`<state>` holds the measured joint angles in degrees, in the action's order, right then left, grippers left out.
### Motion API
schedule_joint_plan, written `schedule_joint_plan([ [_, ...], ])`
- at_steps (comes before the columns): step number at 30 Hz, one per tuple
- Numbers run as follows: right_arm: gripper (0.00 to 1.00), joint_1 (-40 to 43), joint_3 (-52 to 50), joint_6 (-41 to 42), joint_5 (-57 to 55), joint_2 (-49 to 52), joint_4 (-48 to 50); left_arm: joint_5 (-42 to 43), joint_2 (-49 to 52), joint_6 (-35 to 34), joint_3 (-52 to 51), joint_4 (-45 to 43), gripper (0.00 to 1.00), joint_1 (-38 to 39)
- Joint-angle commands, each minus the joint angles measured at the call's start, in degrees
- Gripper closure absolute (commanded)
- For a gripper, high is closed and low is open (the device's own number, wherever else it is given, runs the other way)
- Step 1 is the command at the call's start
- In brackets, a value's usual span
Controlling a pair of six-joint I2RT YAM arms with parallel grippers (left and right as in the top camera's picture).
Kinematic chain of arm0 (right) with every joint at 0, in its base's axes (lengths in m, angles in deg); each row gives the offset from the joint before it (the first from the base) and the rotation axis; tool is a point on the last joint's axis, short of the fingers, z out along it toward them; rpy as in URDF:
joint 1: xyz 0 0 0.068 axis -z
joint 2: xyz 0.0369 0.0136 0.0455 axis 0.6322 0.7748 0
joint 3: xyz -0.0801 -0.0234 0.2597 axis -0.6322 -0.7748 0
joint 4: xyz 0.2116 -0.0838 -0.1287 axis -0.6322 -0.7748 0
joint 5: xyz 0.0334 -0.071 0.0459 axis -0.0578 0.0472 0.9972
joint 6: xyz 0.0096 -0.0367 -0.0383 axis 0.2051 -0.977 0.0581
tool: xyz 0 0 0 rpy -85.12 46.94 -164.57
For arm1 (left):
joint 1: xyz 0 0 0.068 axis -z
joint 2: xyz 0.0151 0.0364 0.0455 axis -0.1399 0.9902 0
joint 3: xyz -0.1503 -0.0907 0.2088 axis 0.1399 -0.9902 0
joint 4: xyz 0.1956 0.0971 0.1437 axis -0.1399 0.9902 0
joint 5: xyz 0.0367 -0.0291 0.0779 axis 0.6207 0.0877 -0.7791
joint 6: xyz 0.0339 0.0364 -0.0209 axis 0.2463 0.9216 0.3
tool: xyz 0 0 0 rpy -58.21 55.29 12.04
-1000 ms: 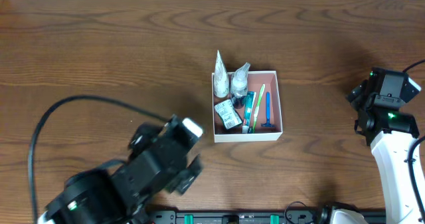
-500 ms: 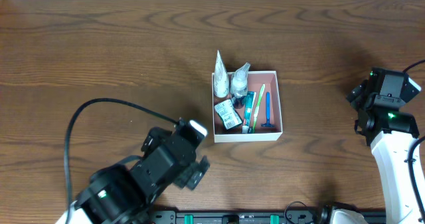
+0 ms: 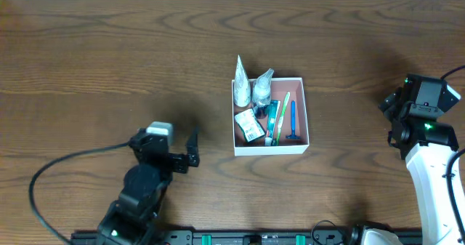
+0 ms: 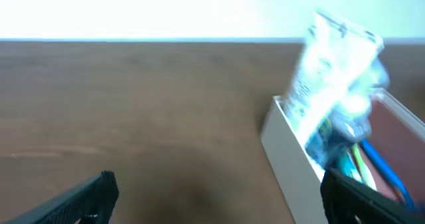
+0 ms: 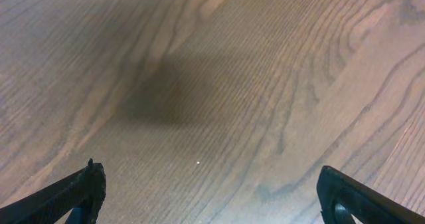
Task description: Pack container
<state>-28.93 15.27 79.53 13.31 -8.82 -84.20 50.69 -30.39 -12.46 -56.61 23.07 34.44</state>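
Near the middle of the counter (image 3: pixel 109 56) sits the container (image 3: pixel 270 149), with toiletries (image 3: pixel 269 118) lying inside it. Left of it, the left gripper (image 4: pixel 216 194) hangs spread wide and empty. Well off to the right, the right gripper (image 5: pixel 209 184) is likewise wide apart, holding nothing.

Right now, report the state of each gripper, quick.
Left gripper: open, holding nothing.
Right gripper: open, holding nothing.
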Motion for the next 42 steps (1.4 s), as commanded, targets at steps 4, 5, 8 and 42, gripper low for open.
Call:
schedule_joint_plan([
  [4, 0.01, 0.31, 0.37, -0.11, -0.96, 0.15, -0.09, -0.42, -11.56, -0.07, -8.22, -6.34, 0.02, -6.78],
  [5, 0.01, 0.31, 0.37, -0.11, -0.98, 0.15, -0.09, -0.42, -13.09, -0.07, -9.20, -6.71, 0.02, -7.54],
  [8, 0.01, 0.31, 0.37, -0.11, -0.96, 0.15, -0.09, -0.17, -16.59, -0.09, -11.21, -6.64, 0.02, -9.55],
  [42, 0.01, 0.31, 0.37, -0.11, -0.96, 0.15, -0.09, 10.25, -21.66, -0.04, -16.41, -1.03, 0.02, -22.32],
])
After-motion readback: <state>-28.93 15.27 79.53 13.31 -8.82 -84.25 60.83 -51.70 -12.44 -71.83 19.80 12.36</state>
